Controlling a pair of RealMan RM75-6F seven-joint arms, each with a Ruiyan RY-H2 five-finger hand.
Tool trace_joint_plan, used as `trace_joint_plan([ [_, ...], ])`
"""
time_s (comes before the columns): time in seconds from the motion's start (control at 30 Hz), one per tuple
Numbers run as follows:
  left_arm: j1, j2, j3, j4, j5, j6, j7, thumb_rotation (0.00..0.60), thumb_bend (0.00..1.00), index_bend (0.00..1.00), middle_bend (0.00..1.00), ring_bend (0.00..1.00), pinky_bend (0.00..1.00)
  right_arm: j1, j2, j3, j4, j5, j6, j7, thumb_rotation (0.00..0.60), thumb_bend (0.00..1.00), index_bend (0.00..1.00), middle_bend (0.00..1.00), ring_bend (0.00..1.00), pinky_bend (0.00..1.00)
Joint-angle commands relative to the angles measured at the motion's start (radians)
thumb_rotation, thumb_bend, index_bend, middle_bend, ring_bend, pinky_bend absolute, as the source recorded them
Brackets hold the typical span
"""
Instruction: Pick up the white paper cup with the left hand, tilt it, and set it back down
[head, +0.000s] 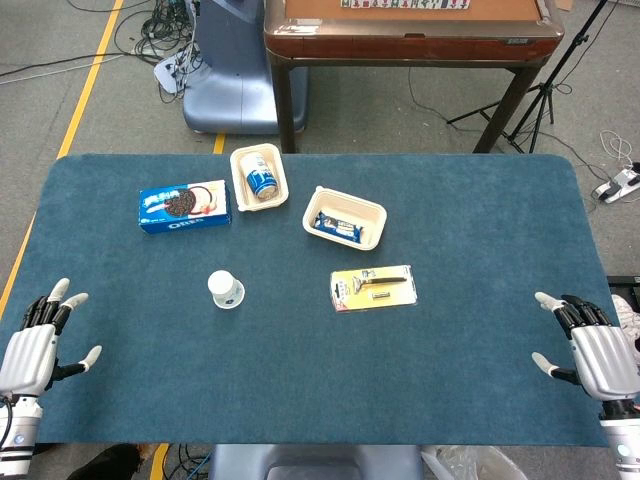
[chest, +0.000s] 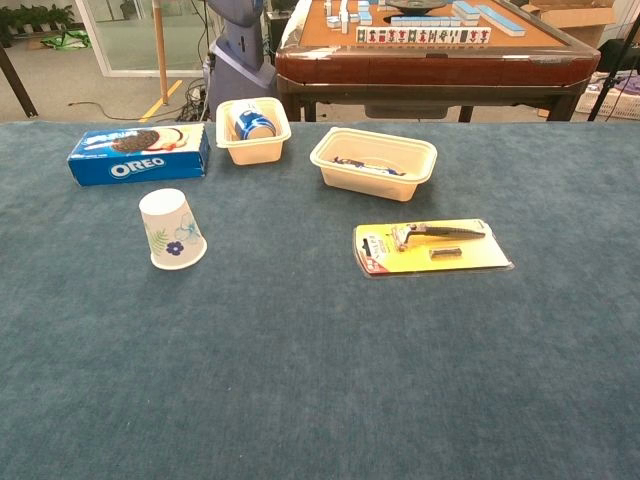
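Standing upside down on the table (head: 480, 390), the white paper cup (head: 226, 289) is sitting well apart from the left hand (head: 35, 345), whose fingers are spreading apart, holding nothing; the right hand (head: 592, 352) is resting likewise.

A table (head: 480, 400) covered in blue cloth is seen. On it, a white paper cup (head: 226, 289) is stood upside down; behind it an Oreo box (head: 184, 207), two trays (head: 259, 177) (head: 345, 217) and, to its right, a razor pack (head: 373, 288) are laid.

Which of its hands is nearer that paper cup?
The left hand. It rests open at the table's left edge, on the cup's side. The right hand sits at the far right edge, with the razor pack between.
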Motion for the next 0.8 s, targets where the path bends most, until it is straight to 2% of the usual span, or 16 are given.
trace_joint_plan([
  [0.03,0.0,-0.002,0.0,0.0,0.0,0.0,0.003,0.6,0.21,0.19,0.0,0.0,0.0,0.0,-0.001,0.0,0.001,0.001,0.0,0.001,0.6,0.16,0.19,0.29,0.15,0.22],
  [0.27,0.001,-0.01,0.0,0.011,0.025,0.011,-0.005,0.6,0.21,0.19,0.0,0.0,0.0,0.0,0.0,-0.001,0.003,-0.004,0.003,0.005,0.6,0.16,0.19,0.29,0.15,0.22],
  [0.37,-0.001,-0.046,-0.007,0.087,0.096,0.077,0.041,0.6,0.21,0.19,0.0,0.0,0.0,-0.002,0.002,-0.001,0.001,-0.006,0.008,0.005,0.6,0.16,0.19,0.29,0.15,0.22],
  [0.43,-0.005,-0.059,-0.003,0.117,0.113,0.083,0.085,0.6,0.21,0.2,0.0,0.0,0.0,-0.003,0.004,-0.001,0.0,-0.005,0.008,0.004,0.6,0.16,0.19,0.29,0.15,0.22],
  [0.7,-0.061,-0.05,-0.007,0.083,0.108,-0.004,0.169,0.6,0.21,0.21,0.0,0.0,0.0,0.0,0.0,-0.002,-0.001,-0.009,0.005,0.004,0.6,0.16,0.19,0.29,0.15,0.22],
  [0.8,-0.102,-0.054,-0.028,0.076,0.11,-0.049,0.121,0.6,0.21,0.21,0.0,0.0,0.0,0.003,0.003,-0.001,-0.003,-0.013,0.005,0.002,0.6,0.16,0.19,0.29,0.15,0.22],
])
